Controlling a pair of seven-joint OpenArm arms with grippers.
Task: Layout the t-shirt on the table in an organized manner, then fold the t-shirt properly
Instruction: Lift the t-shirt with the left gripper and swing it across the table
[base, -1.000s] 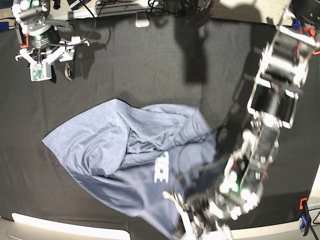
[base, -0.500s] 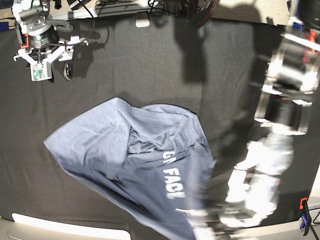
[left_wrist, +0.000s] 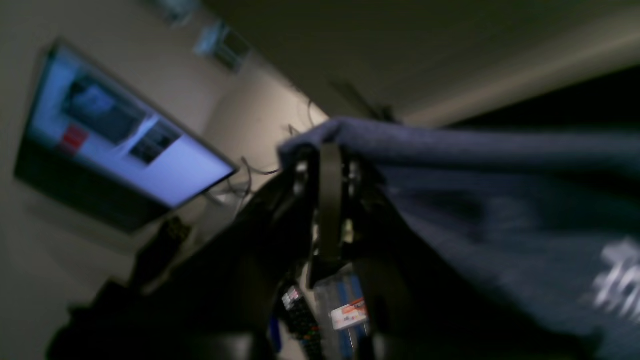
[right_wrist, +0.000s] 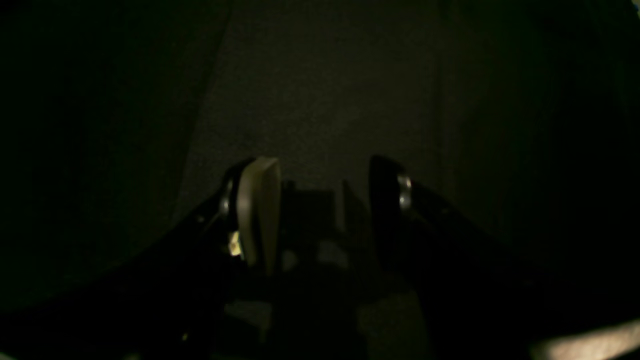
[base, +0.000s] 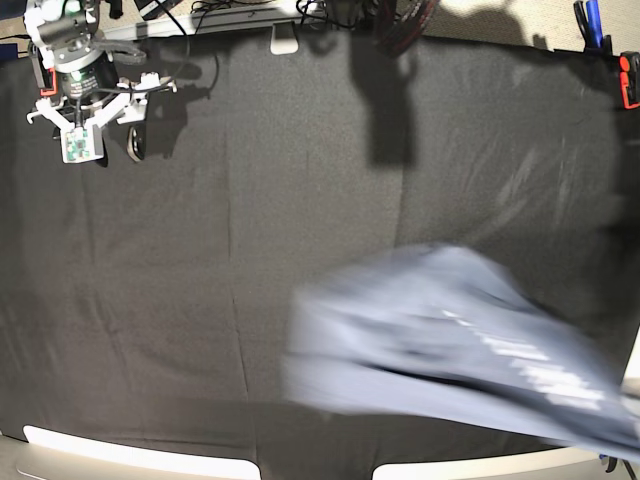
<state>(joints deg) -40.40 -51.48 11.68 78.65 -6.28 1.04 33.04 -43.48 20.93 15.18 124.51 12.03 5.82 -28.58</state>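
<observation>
The t-shirt (base: 450, 340) hangs smeared with motion blur over the near right part of the worktop (base: 250, 200), its long axis slanting from the worktop's middle down toward the near right corner, where it is cut off by the frame edge. White lettering (base: 530, 365) runs along that same slant but is too blurred to read. In the left wrist view the left gripper (left_wrist: 327, 165) has its fingers (left_wrist: 329, 210) pinched shut on a raised fold of the t-shirt (left_wrist: 475, 200). The right gripper (base: 78, 125) hovers at the worktop's far left corner, fingers (right_wrist: 257, 210) spread apart and holding nothing; that wrist view is very dark.
</observation>
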